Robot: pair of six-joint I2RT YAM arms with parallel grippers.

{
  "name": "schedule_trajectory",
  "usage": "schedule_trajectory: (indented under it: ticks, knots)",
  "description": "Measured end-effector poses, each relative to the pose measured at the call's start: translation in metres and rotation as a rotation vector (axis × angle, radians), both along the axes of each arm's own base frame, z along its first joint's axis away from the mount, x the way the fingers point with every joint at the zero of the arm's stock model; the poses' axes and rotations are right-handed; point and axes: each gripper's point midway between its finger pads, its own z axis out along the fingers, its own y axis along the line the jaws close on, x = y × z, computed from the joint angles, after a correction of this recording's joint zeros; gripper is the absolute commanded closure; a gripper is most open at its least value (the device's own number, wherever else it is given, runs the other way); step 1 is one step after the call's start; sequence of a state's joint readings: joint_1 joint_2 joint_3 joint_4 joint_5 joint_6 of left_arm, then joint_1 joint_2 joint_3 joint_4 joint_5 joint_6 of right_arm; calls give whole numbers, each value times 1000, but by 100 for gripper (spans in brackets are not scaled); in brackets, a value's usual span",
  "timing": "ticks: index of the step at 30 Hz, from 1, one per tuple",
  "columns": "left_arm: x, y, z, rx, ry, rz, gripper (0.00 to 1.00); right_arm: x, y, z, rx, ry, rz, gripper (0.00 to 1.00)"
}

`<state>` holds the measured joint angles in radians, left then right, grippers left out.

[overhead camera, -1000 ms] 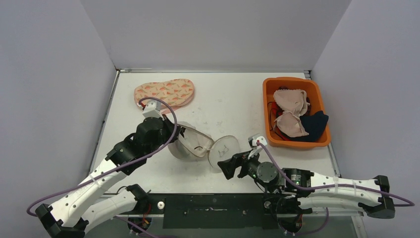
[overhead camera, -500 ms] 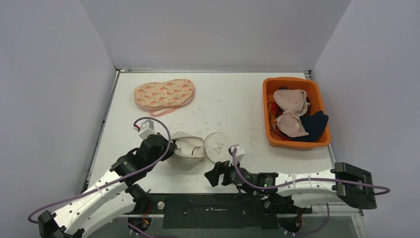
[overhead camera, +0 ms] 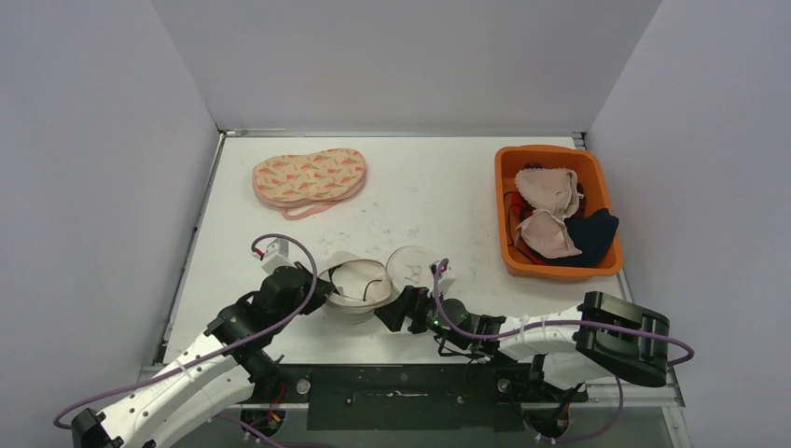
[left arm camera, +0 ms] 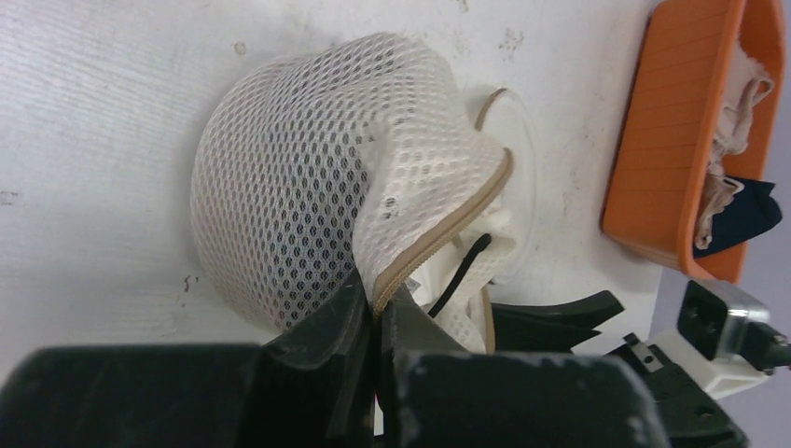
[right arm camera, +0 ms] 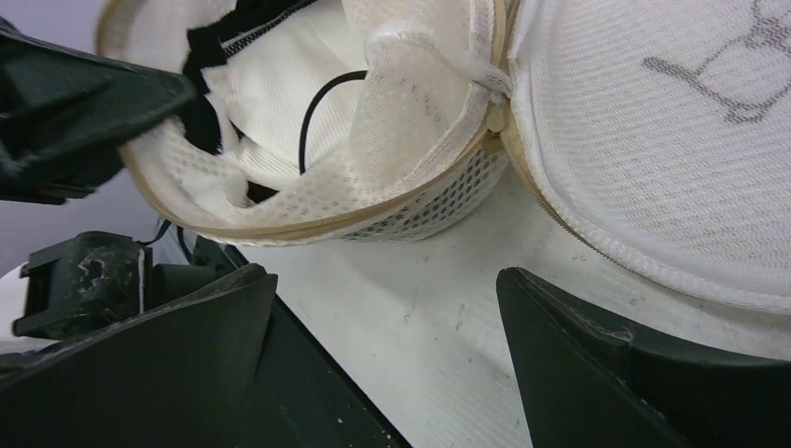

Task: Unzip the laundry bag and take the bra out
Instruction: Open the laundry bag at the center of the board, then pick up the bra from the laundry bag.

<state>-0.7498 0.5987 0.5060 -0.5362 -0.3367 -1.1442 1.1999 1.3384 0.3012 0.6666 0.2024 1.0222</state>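
**Bag held open, bra not yet taken out**

The laundry bag (overhead camera: 359, 289) sits on the white surface (overhead camera: 429, 187) between the two arms, and every place below is given from it. The left fingers (left arm camera: 377, 313) are closed tight on the bag's tan zip edge (left arm camera: 438, 247), at the side nearest the left arm. I judge the pinch is there to hold the mesh dome steady and keep its mouth lifted. The zip looks fully run, since the round flap (overhead camera: 413, 266) lies folded back flat on the bag's right side.

The bra (right arm camera: 280, 103) is inside the bag. Through the opening, white padding and a thin black strap (right arm camera: 317, 103) show. The right fingers (overhead camera: 384, 313) stand wide apart with nothing between them, a little above the surface just before the bag's mouth. They seem lined up to reach in for the bra.

By count there are one bag, one flap and one bra seen inside it. Well right of the bag and further back is one orange tub (overhead camera: 508, 187), holding two pale cups and one dark garment. Well behind the bag lies one peach patterned piece (overhead camera: 310, 177), peanut-shaped.
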Motion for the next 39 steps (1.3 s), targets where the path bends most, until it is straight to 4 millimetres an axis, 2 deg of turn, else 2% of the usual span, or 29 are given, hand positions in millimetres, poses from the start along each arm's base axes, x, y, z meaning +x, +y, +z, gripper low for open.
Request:
schedule_trajectory:
  ticks: [5,7,12,18,20,28,29,30,33,39]
  knots:
    - [-11,2,-29,17,48,-25,100,7,3,13,85,20,-13,4]
    - [-13,3,-33,18,55,-30,100,14,2,15,110,31,-37,4]
    - [-14,2,-29,-3,38,-37,100,32,-3,5,121,85,-95,6]
    - [-14,0,-28,-12,36,-44,100,46,13,-1,141,137,-101,15]
    - [-14,-1,-27,-13,37,-46,100,48,18,-2,149,147,-99,21]
    - [-14,-2,-27,-19,34,-50,100,55,22,5,187,134,-106,74]
    - [-14,-2,-27,-19,34,-50,100,56,22,4,180,129,-107,85]
    - [-14,-2,-26,-20,33,-50,100,56,21,4,169,118,-106,91]
    - [-14,-2,-25,-24,29,-50,100,60,19,7,118,76,-103,95]
    - [-16,-5,-24,-36,29,-68,97,64,1,44,-47,-123,-89,95]
